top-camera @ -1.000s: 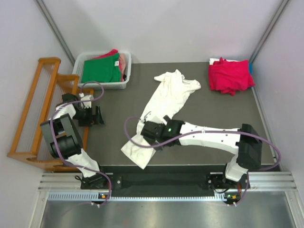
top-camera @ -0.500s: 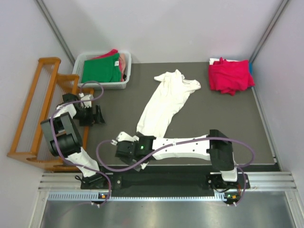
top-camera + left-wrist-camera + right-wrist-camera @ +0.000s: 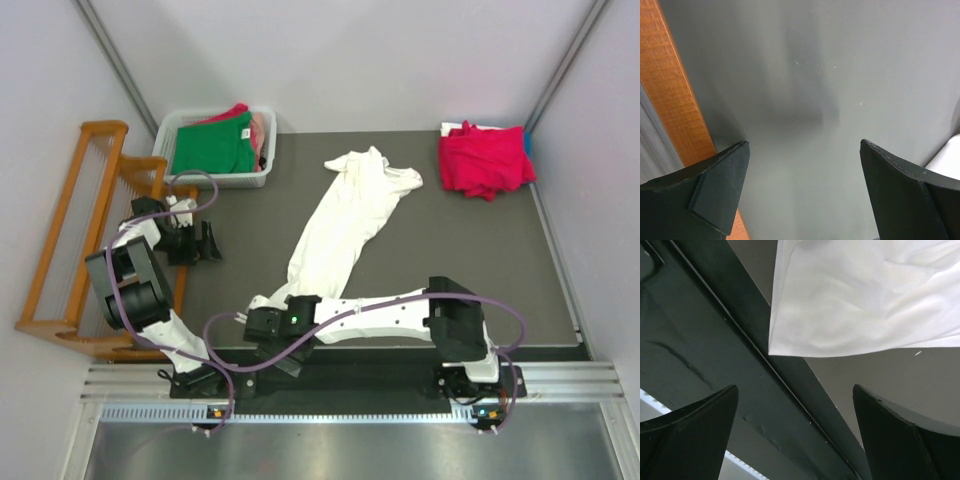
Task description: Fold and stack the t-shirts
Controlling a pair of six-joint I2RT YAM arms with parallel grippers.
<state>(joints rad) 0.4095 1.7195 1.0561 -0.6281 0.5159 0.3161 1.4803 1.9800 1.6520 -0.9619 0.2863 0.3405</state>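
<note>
Two risks to flag, bigger first. Found the white t-shirt (image 3: 345,215) stretched diagonally across the desk (image 3: 470,240), near hem corner right at the front edge. Found the right end effector (image 3: 795,390) spread wide and empty, just short of that corner, by the edge rail (image 3: 705,340). Judged a close from there likely to miss the cloth or pinch one layer only, then drag the shirt off the desk or bunch it. Lesser: saw the left end effector (image 3: 805,145) likewise spread and empty over bare desk beside the orange rack (image 3: 104,130), well apart from the shirt. Expected a one-sided pull to skew any fold.

Counted, big to small:
- one desk
- one rack
- two arms
- one white t-shirt laid out
- one crimson pile (image 3: 485,160) at the far right corner, shirt number inside not readable
- one white basket (image 3: 230,181) far left
- one green t-shirt (image 3: 210,148) in it, over reddish cloth (image 3: 262,130), number unclear
- two end effectors
</note>
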